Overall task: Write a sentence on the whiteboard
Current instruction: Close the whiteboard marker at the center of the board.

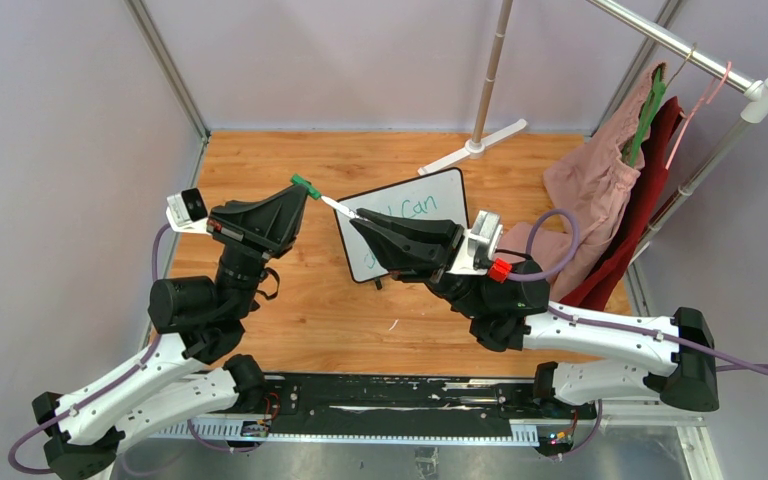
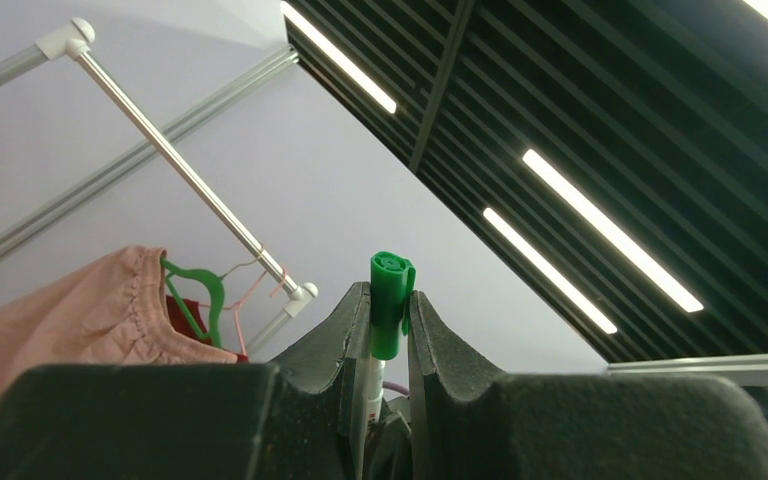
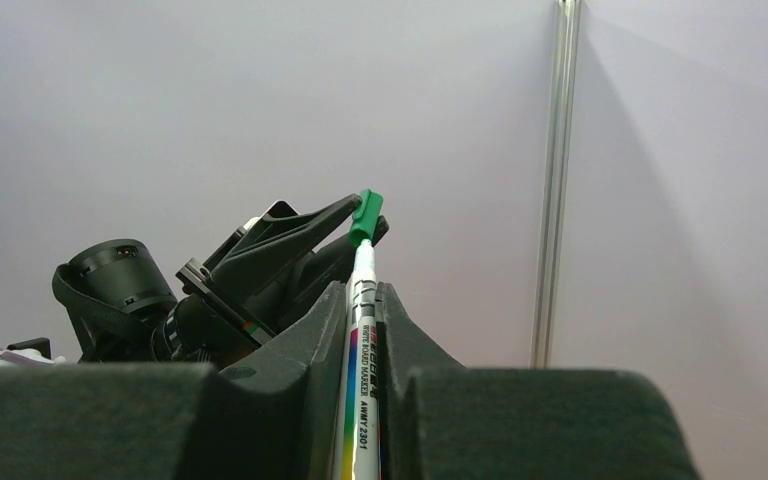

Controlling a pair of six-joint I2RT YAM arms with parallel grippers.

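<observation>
Whiteboard, small, white and black-bordered (image 1: pixel 440 195), sits at the centre of your top view on the wooden tabletop (image 1: pixel 310 310), its green handwriting (image 1: pixel 415 207) partly hidden under the right gripper (image 1: pixel 357 216). That claw is clamped on the white marker barrel (image 3: pixel 362 330). The left gripper (image 2: pixel 388 300) pinches the green cap (image 2: pixel 392 285). Only your right wrist view shows the barrel's print.

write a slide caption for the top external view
The left gripper pinches the green cap, the right gripper the marker barrel, beside a whiteboard with green writing
</observation>
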